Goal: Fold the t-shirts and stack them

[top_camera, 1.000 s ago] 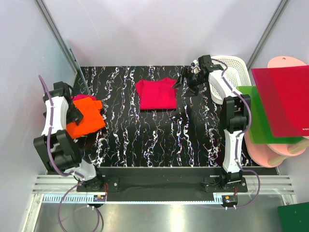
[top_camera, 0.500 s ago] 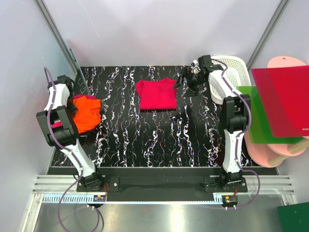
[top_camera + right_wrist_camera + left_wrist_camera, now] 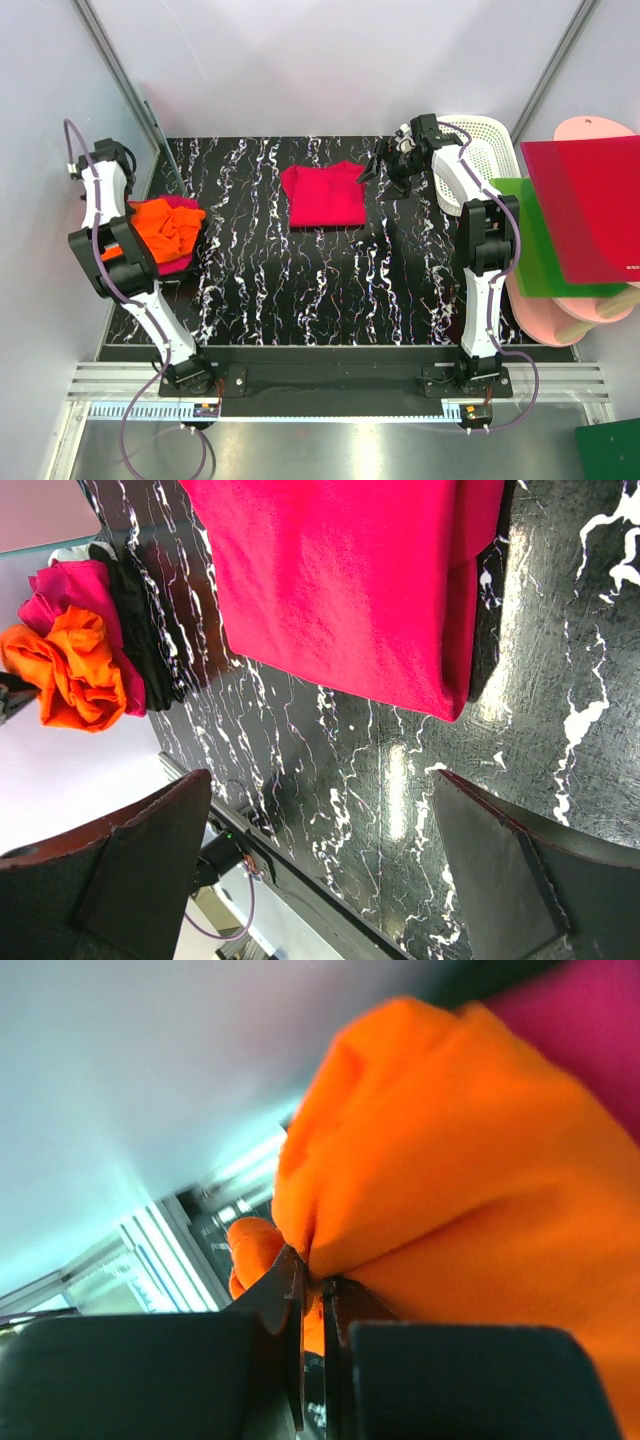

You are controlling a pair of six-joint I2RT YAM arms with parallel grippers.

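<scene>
Since the earlier frames, the left arm has swung back toward the far-left corner of the table. The left gripper (image 3: 312,1292) has gone from wide open to clenched. The bright orange cloth t-shirt (image 3: 165,228) has changed from a compact mound to a looser, drawn-out heap at the left edge of the black white-veined table (image 3: 300,290). The right arm and the folded crimson-pink cloth t-shirt (image 3: 323,195) have not shifted.

Current state:
- Left gripper: clamped on a narrow pinch of the bright orange cloth t-shirt. The wrist view shows the fabric bulging out just above the jaws.
- Right gripper (image 3: 320,810): released, with jaws spread wide. It hovers over the table beside the folded crimson-pink cloth t-shirt, near the white slotted plastic basket (image 3: 480,150), and holds nothing.
- The orange shirt lies crumpled on top of a pink garment (image 3: 55,590) and a dark garment (image 3: 140,620).

Hazards from here:
1. Slip. The grip takes only a small fold of cloth, so a fast pull could probably draw it out of the jaws.
2. Drag-along. The orange shirt rests on the pink garment, so lifting at a low angle may carry that garment with it.
3. Bad spread. The pinch appears to be on a bunched fold, not a hem or shoulder. The shirt may therefore hang twisted and lie unevenly for folding.
4. Edge loss. The heap sits at the table's left margin, so slack cloth could slide off.
</scene>
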